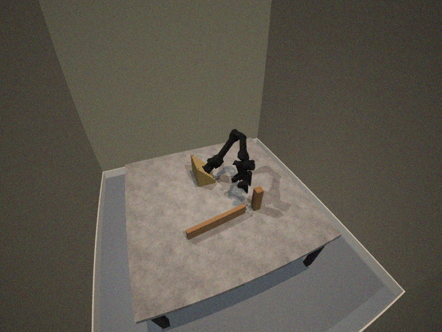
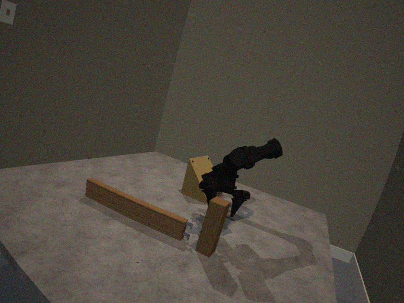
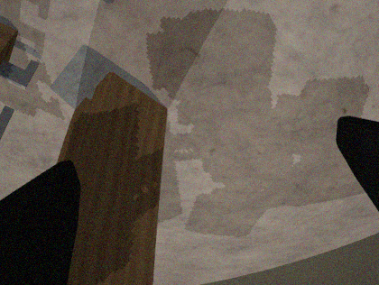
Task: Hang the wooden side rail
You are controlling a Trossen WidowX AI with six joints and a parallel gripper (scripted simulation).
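The wooden side rail (image 1: 216, 222) (image 2: 136, 210) lies along the table on its narrow edge; a corner of its hook end (image 3: 5, 42) shows at the left of the wrist view. Its steel hooks (image 2: 189, 225) (image 3: 24, 74) point toward the post and stand apart from it. The headboard post (image 1: 256, 199) (image 2: 212, 229) (image 3: 117, 180) stands upright just beyond the hook end. Its slot and pins are not visible. My gripper (image 1: 241, 186) (image 2: 219, 210) (image 3: 212, 151) is wide open and empty, pointing down beside the post's upper part. In the wrist view the left finger overlaps the post.
A yellow wedge-shaped block (image 1: 199, 175) (image 2: 190, 185) with small dark holes stands on the table (image 1: 160, 264) (image 2: 107, 261), behind the rail, near the arm's base. Shadows of the arm and post fall around the post. The table's edge lies beyond the post.
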